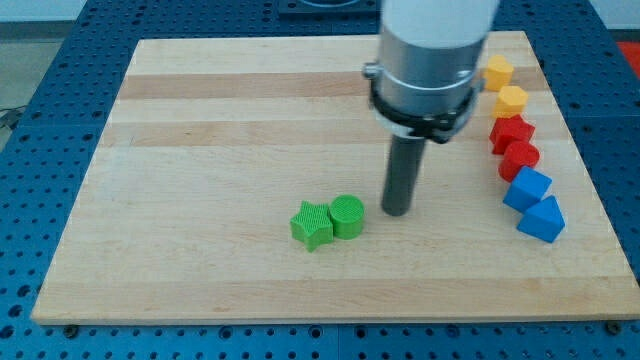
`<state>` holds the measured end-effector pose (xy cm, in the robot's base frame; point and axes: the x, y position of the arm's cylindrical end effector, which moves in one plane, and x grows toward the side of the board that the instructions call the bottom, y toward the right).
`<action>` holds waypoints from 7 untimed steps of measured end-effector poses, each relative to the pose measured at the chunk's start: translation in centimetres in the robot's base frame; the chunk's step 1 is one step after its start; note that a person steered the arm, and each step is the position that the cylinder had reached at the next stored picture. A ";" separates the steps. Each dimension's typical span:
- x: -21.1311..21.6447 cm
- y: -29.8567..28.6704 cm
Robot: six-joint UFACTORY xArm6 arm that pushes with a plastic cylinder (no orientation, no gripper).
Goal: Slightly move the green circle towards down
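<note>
Dark rod, no gripper on this arm, so nothing opens, closes or holds: my tip [397,211] rests on the wooden counter [200,120], just to the view's right of the green circle [347,216] and apart from it. The circle touches a green star [312,225] on its left. The push looks not yet begun; the tip likely must first reach the circle's upper side. Yellow, red and blue blocks line the right edge.

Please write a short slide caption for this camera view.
My tip rests just right of the green circle, which touches the green star.
</note>
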<state>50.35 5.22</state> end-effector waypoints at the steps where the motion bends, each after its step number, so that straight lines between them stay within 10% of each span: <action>1: 0.0 -1.7; 4: -4.2 -6.4; 7: 0.2 -5.4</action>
